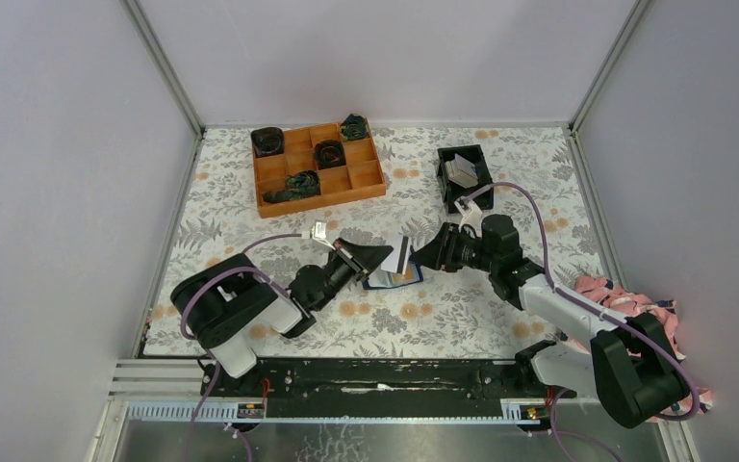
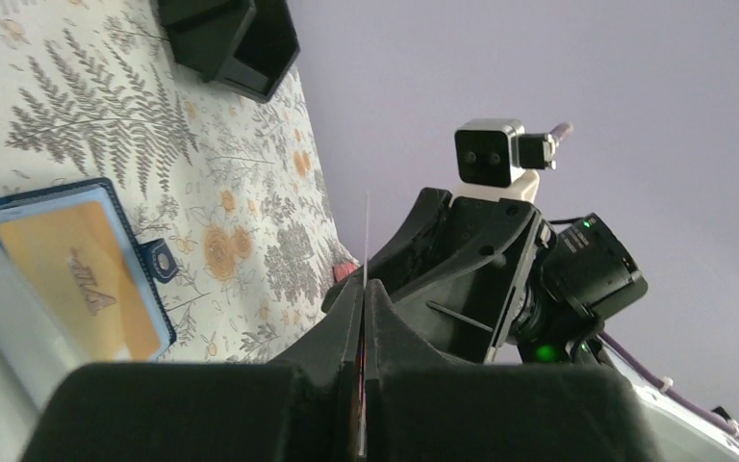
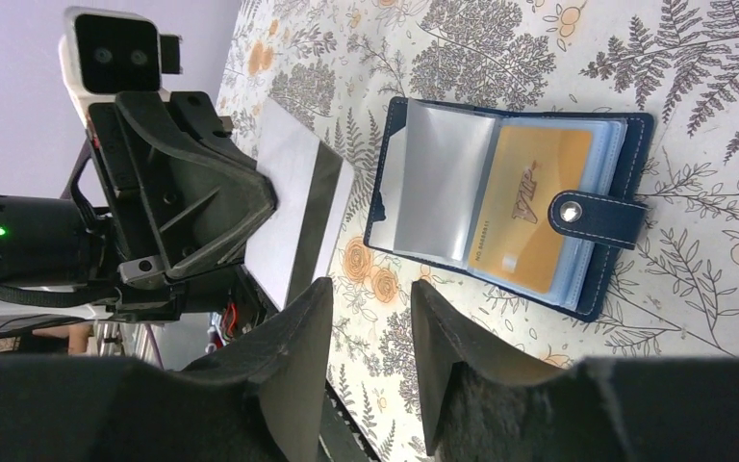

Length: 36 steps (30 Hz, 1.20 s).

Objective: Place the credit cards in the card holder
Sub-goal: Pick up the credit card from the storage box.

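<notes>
The navy card holder (image 3: 510,207) lies open on the floral cloth, with a yellow-orange card (image 3: 527,207) in its clear sleeves; it also shows in the top view (image 1: 392,279) and the left wrist view (image 2: 77,274). My left gripper (image 1: 377,258) is shut on a white card with a dark stripe (image 1: 400,254), held on edge well above the holder. That card shows edge-on in the left wrist view (image 2: 367,241) and flat in the right wrist view (image 3: 298,212). My right gripper (image 1: 430,252) is open and empty, facing the card from the right.
A black square bin (image 1: 463,176) with more cards stands behind the right arm. An orange compartment tray (image 1: 318,164) with dark items sits at the back. A pink patterned cloth (image 1: 625,296) lies at the right edge.
</notes>
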Available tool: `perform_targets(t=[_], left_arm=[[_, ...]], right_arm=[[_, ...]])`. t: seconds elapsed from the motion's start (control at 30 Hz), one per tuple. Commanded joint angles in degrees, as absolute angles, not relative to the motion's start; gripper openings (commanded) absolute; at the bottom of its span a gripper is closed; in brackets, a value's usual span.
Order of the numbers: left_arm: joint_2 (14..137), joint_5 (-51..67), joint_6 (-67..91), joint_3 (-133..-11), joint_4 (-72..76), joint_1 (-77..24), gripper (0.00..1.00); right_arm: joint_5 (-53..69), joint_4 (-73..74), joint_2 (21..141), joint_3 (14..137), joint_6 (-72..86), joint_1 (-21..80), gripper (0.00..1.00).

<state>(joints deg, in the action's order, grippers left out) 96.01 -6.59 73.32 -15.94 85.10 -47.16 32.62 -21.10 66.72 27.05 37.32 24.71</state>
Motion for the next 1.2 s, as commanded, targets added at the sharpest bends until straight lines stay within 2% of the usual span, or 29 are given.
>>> perform_targets(t=[0.0,0.9,0.97,1.13,1.17], left_arm=[[96.0,-13.7,73.7,-14.5,88.9,-48.0,0.0],[101.7,-14.2,77.6,-17.1,91.5,-50.2,0.0],[102.0,-14.1,77.8,-17.3,91.6,-50.2,0.0],[103.4,-12.8,78.3,-18.0,91.7,-50.2,0.01],[103.5,-12.8,78.3,-17.9,91.7,-50.2,0.05]], right_arm=[[34.3,-27.1,66.2,26.2,39.1,25.0,0.43],[42.0,-50.9,81.5,23.6,50.8,25.3,0.38],[42.6,-52.5,82.5,23.6,51.4,25.4,0.34],[44.6,-56.7,85.0,23.7,53.6,25.5,0.03],[44.8,-57.3,85.3,23.7,53.9,25.6,0.0]])
